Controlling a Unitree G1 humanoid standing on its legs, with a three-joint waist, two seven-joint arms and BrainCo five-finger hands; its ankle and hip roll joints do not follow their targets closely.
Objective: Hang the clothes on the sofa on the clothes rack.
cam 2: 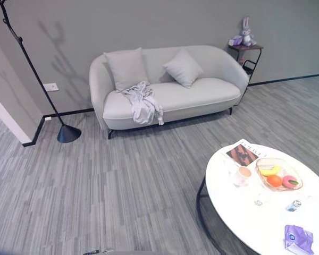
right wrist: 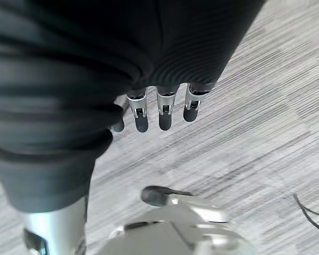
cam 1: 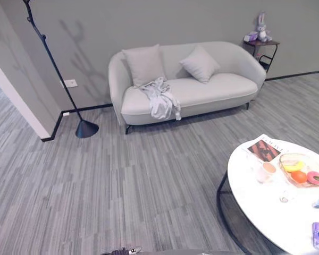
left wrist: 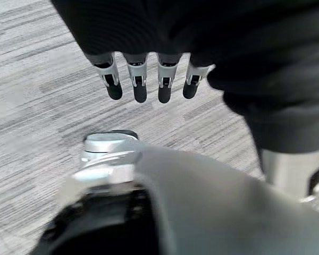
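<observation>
A light grey garment [cam 1: 160, 98] lies crumpled on the left part of the pale sofa [cam 1: 212, 87], hanging over the seat's front edge. The black clothes rack [cam 1: 56, 66] stands to the sofa's left by the wall, its round base [cam 1: 86, 128] on the floor. My left hand [left wrist: 141, 79] hangs over the grey floor with straight fingers and holds nothing. My right hand [right wrist: 159, 109] also hangs over the floor, fingers straight and empty. Both hands are far from the sofa.
Two cushions [cam 1: 144, 64] lean on the sofa back. A round white table [cam 1: 266, 204] at the near right carries a fruit bowl [cam 1: 302, 170], a cup and a magazine. A small side table with a plush rabbit [cam 1: 262, 27] stands right of the sofa. A wall corner [cam 1: 21, 101] juts out at left.
</observation>
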